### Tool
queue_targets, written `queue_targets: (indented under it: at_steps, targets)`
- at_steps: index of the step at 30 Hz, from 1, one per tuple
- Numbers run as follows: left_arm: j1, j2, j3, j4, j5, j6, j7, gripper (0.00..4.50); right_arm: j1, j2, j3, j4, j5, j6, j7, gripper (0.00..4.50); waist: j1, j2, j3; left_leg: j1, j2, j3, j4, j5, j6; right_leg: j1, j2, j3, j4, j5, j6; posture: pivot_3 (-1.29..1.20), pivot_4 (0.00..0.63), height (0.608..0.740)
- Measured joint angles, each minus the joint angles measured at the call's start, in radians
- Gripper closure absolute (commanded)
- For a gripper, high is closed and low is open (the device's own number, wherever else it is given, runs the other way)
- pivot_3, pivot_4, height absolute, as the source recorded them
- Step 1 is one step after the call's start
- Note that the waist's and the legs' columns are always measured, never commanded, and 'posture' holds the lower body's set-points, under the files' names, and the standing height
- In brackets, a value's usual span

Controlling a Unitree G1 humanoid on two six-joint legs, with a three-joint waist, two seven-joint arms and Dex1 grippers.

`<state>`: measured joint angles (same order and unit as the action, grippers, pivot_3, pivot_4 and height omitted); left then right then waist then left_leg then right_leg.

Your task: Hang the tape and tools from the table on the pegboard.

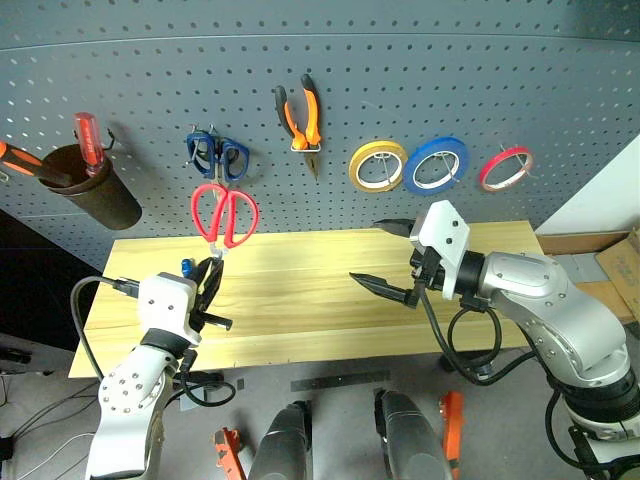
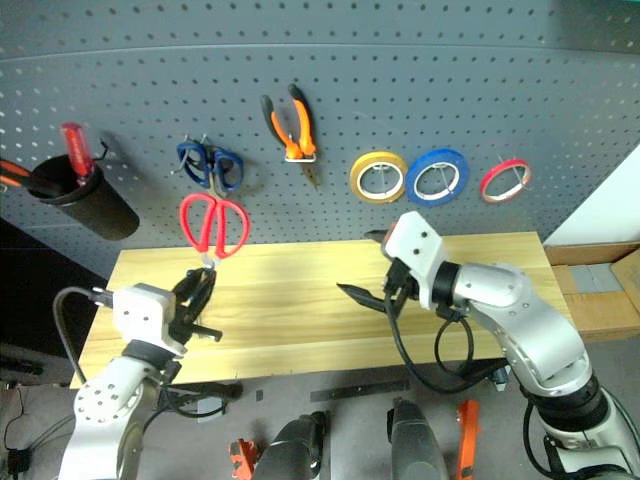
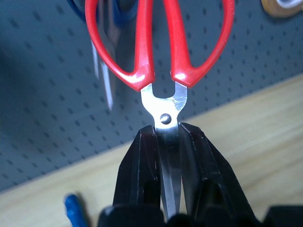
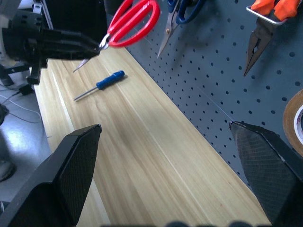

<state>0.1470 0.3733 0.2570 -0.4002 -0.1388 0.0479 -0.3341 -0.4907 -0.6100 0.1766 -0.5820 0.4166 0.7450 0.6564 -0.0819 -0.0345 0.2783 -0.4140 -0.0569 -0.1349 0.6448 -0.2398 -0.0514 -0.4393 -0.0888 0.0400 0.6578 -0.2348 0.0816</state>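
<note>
My left gripper [image 1: 208, 276] is shut on the blades of the red-handled scissors [image 1: 224, 215], whose handles point up in front of the pegboard [image 1: 400, 60], just below the blue scissors. In the left wrist view the black fingers [image 3: 142, 156] pinch the blades below the pivot. The small blue-handled screwdriver [image 4: 110, 79] lies on the table [image 1: 300, 300], close to the left gripper. My right gripper [image 1: 375, 252] hangs open and empty over the middle of the table. The orange-and-black pliers [image 1: 303, 115] and the thin red tape [image 1: 505, 167] hang on the pegboard.
Blue-handled scissors [image 1: 218, 153], a yellow roll [image 1: 377, 165] and a blue roll [image 1: 436, 163] also hang on the board. A dark cup [image 1: 95, 195] at the far left holds a red screwdriver [image 1: 88, 140]. Cardboard boxes [image 1: 600, 260] sit beyond the table's right end.
</note>
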Motion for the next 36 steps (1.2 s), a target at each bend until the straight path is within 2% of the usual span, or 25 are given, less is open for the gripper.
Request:
queue_targets:
  at_steps: [11,23,28,36]
  targets:
    - [-0.112,0.006,0.030,-0.019,0.002,-0.011,0.026,4.22,-0.023,0.002,0.003,0.071,-0.023,-0.060,0.041,0.00,0.006,-0.001,-0.002,0.000,-0.002,0.000,0.001,0.000,0.000,0.000,0.000,0.000,0.001,0.002,0.001,-0.08,0.202,0.740]
    - [-0.277,0.035,-0.017,0.216,0.053,-0.014,0.019,4.22,-0.079,0.069,0.003,0.077,-0.040,-0.063,0.025,0.00,0.001,-0.001,-0.002,0.000,-0.002,0.001,0.001,0.000,0.000,-0.001,0.001,0.000,0.002,0.003,0.001,-0.12,0.229,0.740]
    - [-0.290,0.035,-0.031,0.252,0.067,-0.029,0.018,4.22,-0.137,0.148,-0.034,0.075,-0.030,-0.100,-0.011,0.00,-0.001,-0.001,-0.002,0.000,-0.002,0.001,0.001,0.000,0.000,-0.001,0.001,0.000,0.002,0.003,0.001,-0.13,0.235,0.740]
    - [-0.311,0.035,-0.037,0.295,0.074,-0.035,0.020,4.22,-0.151,0.159,-0.038,0.073,-0.031,-0.121,-0.020,0.00,-0.001,-0.001,-0.002,0.000,-0.002,0.000,0.002,0.000,0.000,-0.001,0.001,0.000,0.003,0.003,0.001,-0.13,0.234,0.740]
